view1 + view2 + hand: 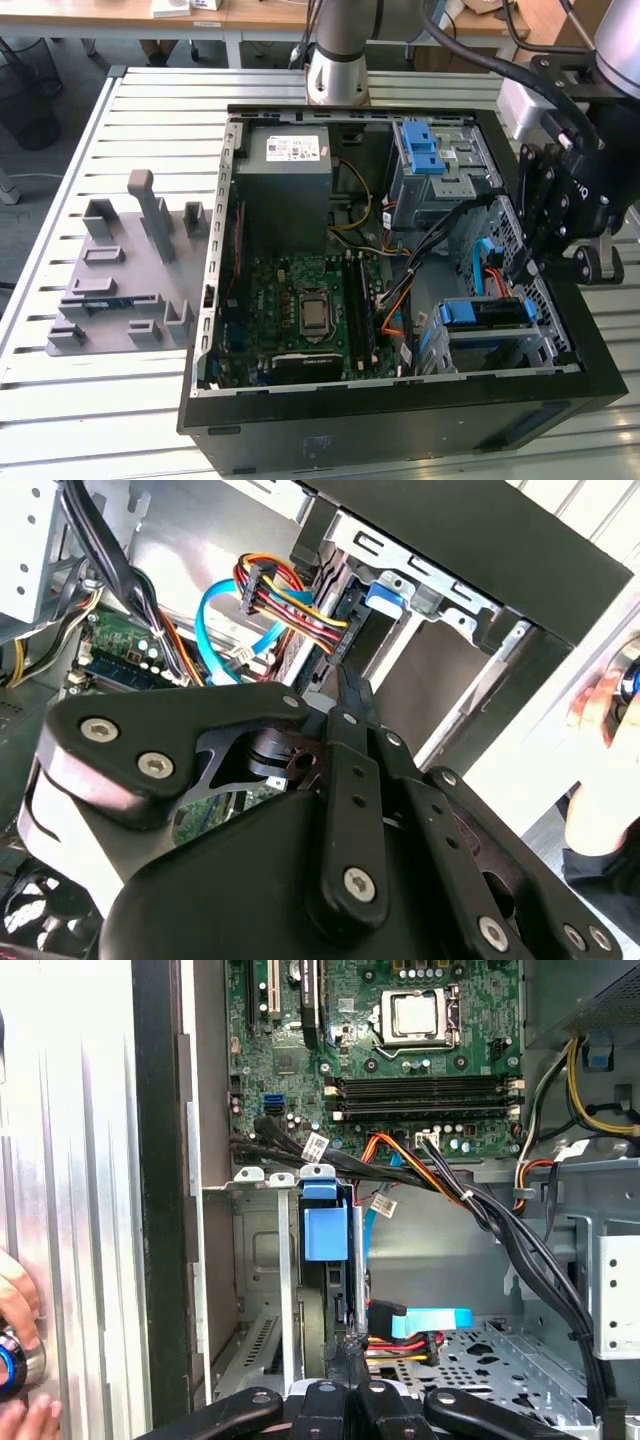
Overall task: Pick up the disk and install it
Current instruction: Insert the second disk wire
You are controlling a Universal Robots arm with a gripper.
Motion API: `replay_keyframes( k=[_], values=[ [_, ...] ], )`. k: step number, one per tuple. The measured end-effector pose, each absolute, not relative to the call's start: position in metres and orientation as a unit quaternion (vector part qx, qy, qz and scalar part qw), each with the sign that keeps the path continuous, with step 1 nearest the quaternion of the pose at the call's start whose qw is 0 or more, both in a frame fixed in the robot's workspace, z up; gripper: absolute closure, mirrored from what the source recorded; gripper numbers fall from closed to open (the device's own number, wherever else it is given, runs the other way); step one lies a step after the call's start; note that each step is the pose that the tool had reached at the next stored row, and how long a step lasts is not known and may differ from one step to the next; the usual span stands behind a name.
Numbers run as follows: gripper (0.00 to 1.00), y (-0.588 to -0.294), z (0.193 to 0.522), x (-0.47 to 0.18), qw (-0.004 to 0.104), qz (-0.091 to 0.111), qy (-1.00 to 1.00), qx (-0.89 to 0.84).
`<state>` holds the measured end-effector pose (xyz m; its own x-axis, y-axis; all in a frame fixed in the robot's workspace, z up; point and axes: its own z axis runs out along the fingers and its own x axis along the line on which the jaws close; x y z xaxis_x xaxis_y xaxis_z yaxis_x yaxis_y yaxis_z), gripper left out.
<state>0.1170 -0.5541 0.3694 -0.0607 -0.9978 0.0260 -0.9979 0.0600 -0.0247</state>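
The disk (485,312) sits in the metal drive cage (545,330) at the case's front corner, on the exterior view's right. Its blue carrier frame faces up. In both wrist views I see the disk edge-on, with its blue tab (325,1225) (385,595) at the cage mouth. My gripper (522,268) hangs just above the cage's inner end, beside the blue data cable (487,262). Its black fingertips (345,680) (352,1348) are pressed together, with nothing between them, right by the disk's connector end and the coloured power plug (405,1345).
The open black case (400,405) lies on a slatted metal table (110,420). Inside are a grey power supply (290,165), a motherboard (300,310), a light-blue latch bracket (428,150) and black cable bundles (480,1210). A grey fixture (130,270) stands left. A hand (600,710) rests outside the case.
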Motion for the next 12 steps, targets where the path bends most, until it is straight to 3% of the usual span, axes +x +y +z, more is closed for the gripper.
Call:
replay_keyframes(
  k=[12],
  values=[
    [0.89, -0.554, 0.375, 0.102, 0.001, 0.018, -0.728, 0.685]
  ],
)
